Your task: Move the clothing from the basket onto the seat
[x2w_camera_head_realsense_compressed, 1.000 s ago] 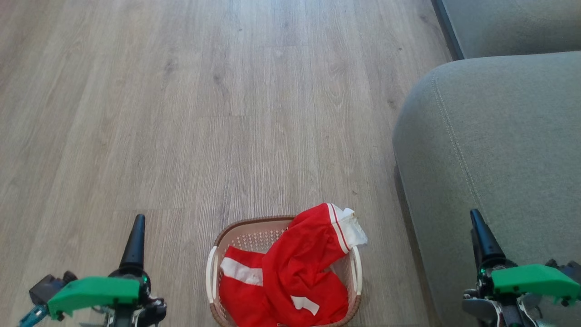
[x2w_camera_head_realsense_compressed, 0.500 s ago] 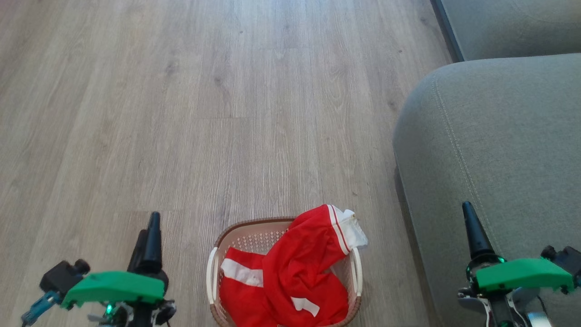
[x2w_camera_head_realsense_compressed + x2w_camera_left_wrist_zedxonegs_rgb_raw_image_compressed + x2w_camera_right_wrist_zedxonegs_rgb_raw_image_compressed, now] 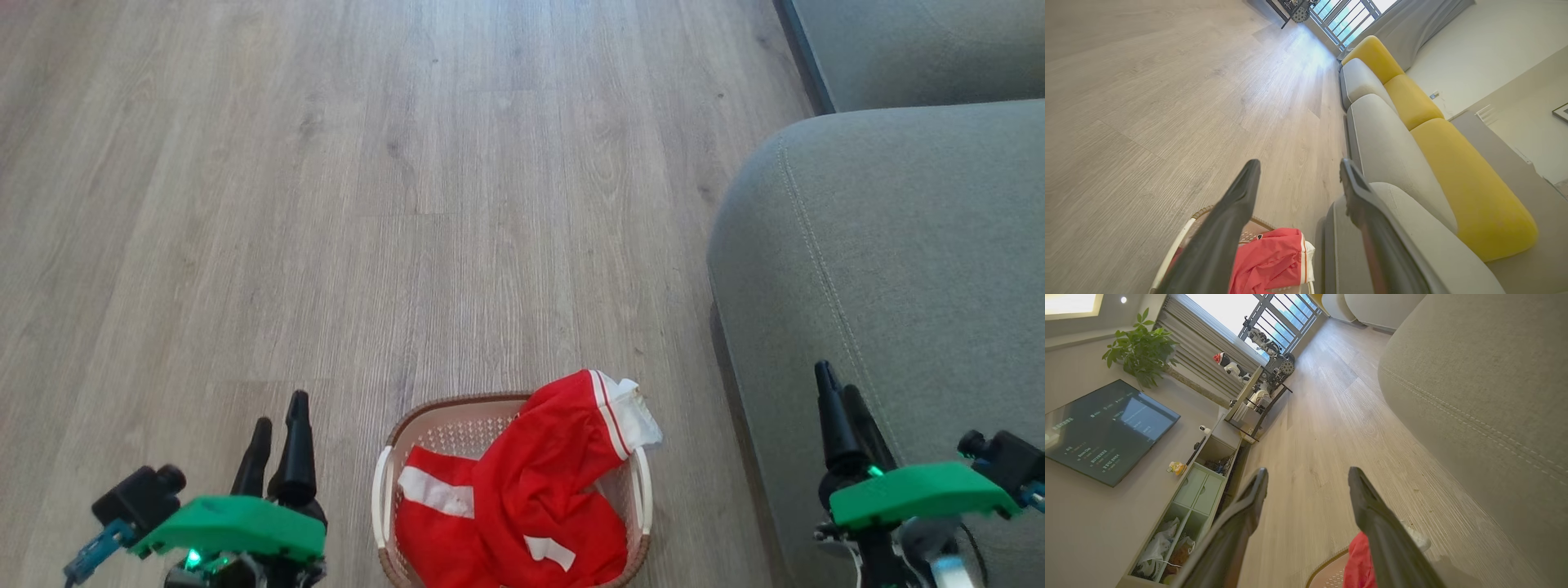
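left hand [image 3: 280, 410] gapes beside the basket [image 3: 441, 403] rim, right hand [image 3: 834, 379] near seat [image 3: 898, 245] edge.

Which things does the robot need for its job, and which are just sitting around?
For the job: red clothes, white basket, grey seat.
Just sitting around: TV, plant, yellow cushions.

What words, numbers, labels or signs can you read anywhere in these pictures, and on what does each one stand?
Nothing can be read with certainty.
On the television screen: rows of pale writing, too small and blurred to read.
On the clothing in the basket: white marks on the crumpled red fabric; no number or letter can be made out.
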Available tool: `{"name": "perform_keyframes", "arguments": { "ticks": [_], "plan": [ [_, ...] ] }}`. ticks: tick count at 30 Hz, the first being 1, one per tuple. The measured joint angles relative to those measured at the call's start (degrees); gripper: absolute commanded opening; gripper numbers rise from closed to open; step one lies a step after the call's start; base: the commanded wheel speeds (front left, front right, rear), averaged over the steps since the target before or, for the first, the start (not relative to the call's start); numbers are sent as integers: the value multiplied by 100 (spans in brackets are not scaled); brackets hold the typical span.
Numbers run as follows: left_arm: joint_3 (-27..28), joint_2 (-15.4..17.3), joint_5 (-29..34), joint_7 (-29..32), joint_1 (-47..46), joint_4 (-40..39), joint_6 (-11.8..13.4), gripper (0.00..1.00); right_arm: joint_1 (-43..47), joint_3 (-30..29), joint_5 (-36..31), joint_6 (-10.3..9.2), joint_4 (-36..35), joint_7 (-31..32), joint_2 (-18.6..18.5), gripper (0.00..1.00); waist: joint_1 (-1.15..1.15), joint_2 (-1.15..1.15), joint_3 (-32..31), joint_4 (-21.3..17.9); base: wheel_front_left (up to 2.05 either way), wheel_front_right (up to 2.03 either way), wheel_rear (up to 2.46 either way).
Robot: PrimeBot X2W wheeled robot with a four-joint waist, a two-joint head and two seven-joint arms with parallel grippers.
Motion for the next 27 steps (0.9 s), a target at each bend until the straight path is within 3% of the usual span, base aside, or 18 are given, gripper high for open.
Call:
{"name": "perform_keyframes", "arguments": {
  "ticks": [27],
  "plan": [
    [-368, 107, 1954, -442, 135, -116, 354, 100, 104, 190, -1876, 0, -103, -431, -2, 100, 0, 0, -34, 14, 0, 0, 0]
  ]
}}
